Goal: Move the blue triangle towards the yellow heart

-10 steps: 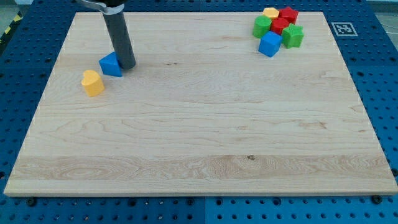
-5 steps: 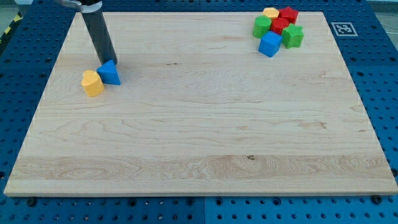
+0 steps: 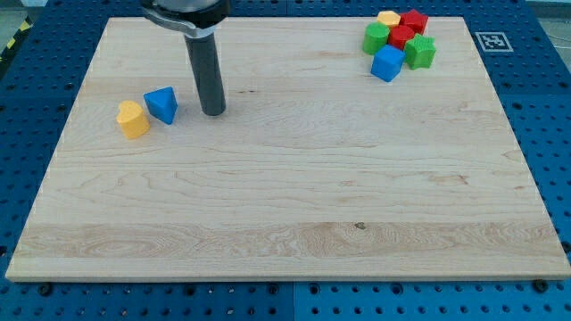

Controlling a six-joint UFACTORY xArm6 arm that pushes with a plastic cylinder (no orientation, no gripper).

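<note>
The job looks essentially done: the blue triangle sits at the view's upper left of the wooden counter, just beside the yellow heart, which lies at about its eight o'clock; whether the two touch or leave a sliver of gap I cannot tell. What may be left, at most, is a small closing nudge. My tip stands clear of the triangle, at its three o'clock, near but apart, touching no block. This arm carries no fingers, only a straight dark rod, so there is nothing to spread or pinch. The counter is pale, smooth board with long grain lines running across it and one small dark knot toward six o'clock of centre; it rests on a blue perforated base. The blocks look like matte, solid-coloured pieces with crisp edges: the triangle a sharp wedge, the heart rounded on top. Far off at the board's one o'clock corner huddles a cluster: a blue cube, two green blocks, two red blocks and another yellow block, their shapes hard to make out.
</note>
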